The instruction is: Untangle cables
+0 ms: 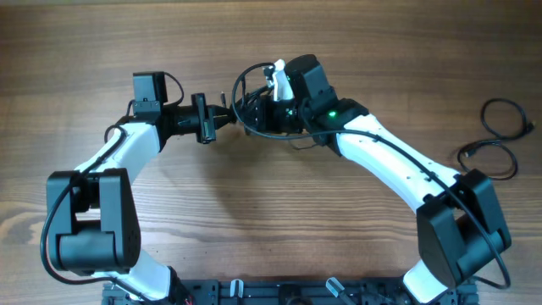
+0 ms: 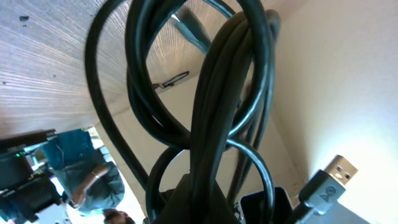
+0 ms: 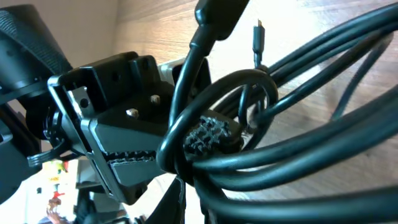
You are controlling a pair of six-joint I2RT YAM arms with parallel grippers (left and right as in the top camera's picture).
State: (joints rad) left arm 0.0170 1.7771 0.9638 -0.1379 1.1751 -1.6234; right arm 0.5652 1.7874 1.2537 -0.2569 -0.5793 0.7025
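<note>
Bundle of thin, black, limp cables point(image 1: 248, 110) looks light and springy; left gripper point(image 1: 226, 119) pinches it, right gripper point(image 1: 269, 108) closure I cannot tell; best grasped beside the free silvery USB plug point(image 2: 339, 169).

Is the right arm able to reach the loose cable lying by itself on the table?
Probably yes: the loose cable lies uncovered near its base. But the right gripper is busy in the tangled bundle.

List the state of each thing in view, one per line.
cable bundle: tangled, clamped between the arms
left gripper: shut on cable bundle
right gripper: at the bundle, jaws hidden
loose cable: lying apart on the table, right side
USB plug: unplugged, free
</note>
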